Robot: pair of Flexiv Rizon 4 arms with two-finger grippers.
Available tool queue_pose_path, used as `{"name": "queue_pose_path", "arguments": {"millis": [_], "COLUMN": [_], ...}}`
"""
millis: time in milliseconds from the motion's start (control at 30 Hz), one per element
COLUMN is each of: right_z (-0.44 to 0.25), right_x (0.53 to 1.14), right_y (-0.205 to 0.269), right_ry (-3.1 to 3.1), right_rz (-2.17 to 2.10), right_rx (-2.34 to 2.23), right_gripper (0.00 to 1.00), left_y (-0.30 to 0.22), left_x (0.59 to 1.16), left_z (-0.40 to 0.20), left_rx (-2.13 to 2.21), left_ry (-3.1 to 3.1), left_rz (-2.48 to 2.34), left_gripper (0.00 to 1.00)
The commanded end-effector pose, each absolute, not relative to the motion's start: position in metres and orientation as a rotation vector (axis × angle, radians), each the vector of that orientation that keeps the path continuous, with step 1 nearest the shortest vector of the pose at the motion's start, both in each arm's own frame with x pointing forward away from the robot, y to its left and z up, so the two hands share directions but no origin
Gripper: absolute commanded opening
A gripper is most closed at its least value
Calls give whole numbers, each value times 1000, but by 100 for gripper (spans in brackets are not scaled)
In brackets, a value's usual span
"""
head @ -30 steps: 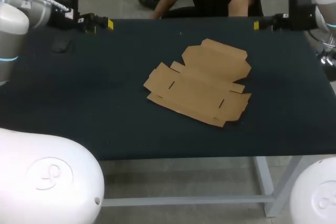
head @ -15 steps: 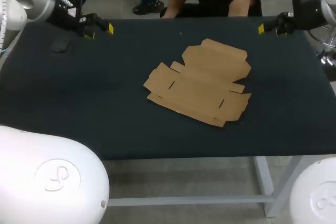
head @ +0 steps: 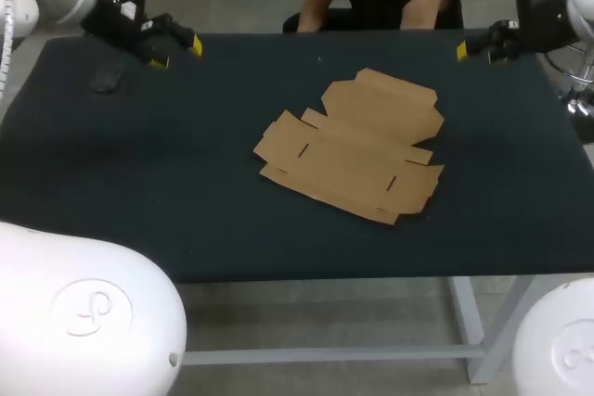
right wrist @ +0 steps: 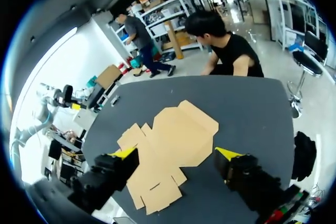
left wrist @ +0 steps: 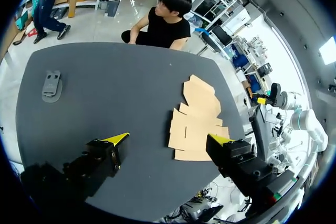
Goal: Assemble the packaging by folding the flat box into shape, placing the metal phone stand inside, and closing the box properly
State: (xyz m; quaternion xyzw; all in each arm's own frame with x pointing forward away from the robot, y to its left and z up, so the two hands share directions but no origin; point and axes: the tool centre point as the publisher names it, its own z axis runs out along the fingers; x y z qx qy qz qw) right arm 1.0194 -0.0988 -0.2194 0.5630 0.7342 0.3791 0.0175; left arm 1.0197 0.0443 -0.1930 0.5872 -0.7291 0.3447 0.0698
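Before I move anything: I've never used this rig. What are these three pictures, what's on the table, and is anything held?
This is a two-armed robot at a dark table. The head view looks down from above and behind it. The two round wrist views come from a camera on each wrist, looking out along the yellow-tipped fingers. The left gripper hangs over the far left corner, the right gripper at the far right edge. Both are open and hold nothing. In the middle lies the flat box, unfolded cardboard. Near the left gripper lies a small grey piece, likely the phone stand.
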Motion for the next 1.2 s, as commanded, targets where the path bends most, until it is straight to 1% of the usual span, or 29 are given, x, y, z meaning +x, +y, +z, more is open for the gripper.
{"name": "queue_pose_path", "arguments": {"millis": [33,100,400,967,1200], "right_z": [-223,-225,-232,-257,-259], "right_x": [1016,1010,986,947,935], "right_y": [-90,-87,-85,-84,-82], "right_ry": [2275,2271,2187,2008,1976], "right_rz": [1062,975,972,993,1008], "right_rx": [1884,1977,2184,2477,2523], "right_gripper": [100,100,100,100,100], "left_y": [44,45,47,45,46], "left_x": [1026,1023,1013,1001,999], "left_z": [-202,-206,-216,-224,-228], "left_rx": [1751,1779,1802,1805,1814], "left_ry": [-2178,-2158,-2121,-2118,-2104], "left_rz": [920,914,892,878,881], "left_gripper": [100,100,100,100,100]}}
